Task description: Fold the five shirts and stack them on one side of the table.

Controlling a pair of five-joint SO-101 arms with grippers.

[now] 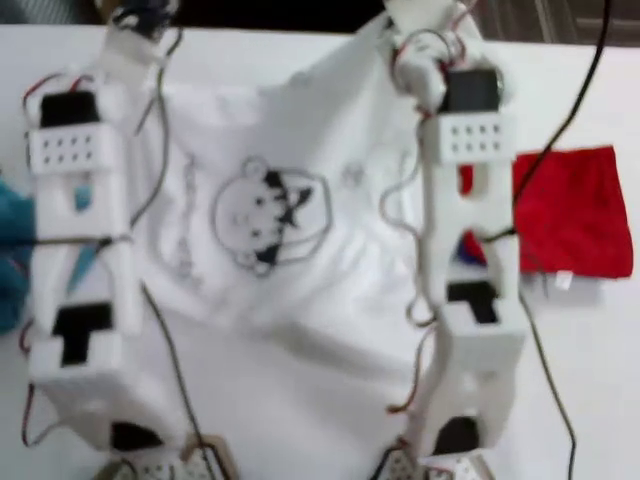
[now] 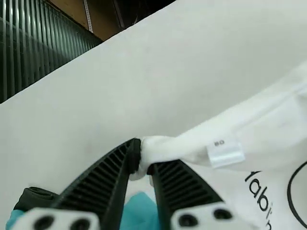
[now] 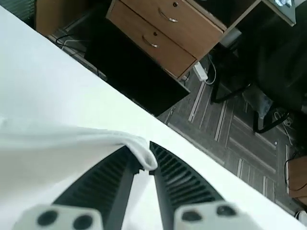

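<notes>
We are watching the left gripper biting down on a bunched corner of the white cotton T-shirt with a black cartoon face drawn on its front. Its black ribbed jaws are pinching together on the fabric right at their tips. From that pinch the white cloth is running off to one side of the gripper. A small white label is sticking out of the seam just past the jaws, with black lettering printed farther along. Behind the jaw tips, back toward the wrist, a bunched teal garment is peeking through. Ahead of the fingertips the white table is stretching away.

Over to the right gripper, which is clamping on the same T-shirt. A rounded fold of white fabric is caught between its jaw tips, and the rest of the shirt is draping away to one side of it. Beyond its fingertips the table is ending at an edge, and past that edge a brown wooden drawer cabinet is standing on the floor.

From above, we are seeing the T-shirt spreading out between the two arms. It is lying print up and wrinkled, with its far corners drawn toward the two grippers. A red folded shirt is lying flat on the outer side of the right arm, well back from the right gripper. The teal garment is sitting on the outer side of the left arm, also back from the left gripper.
</notes>
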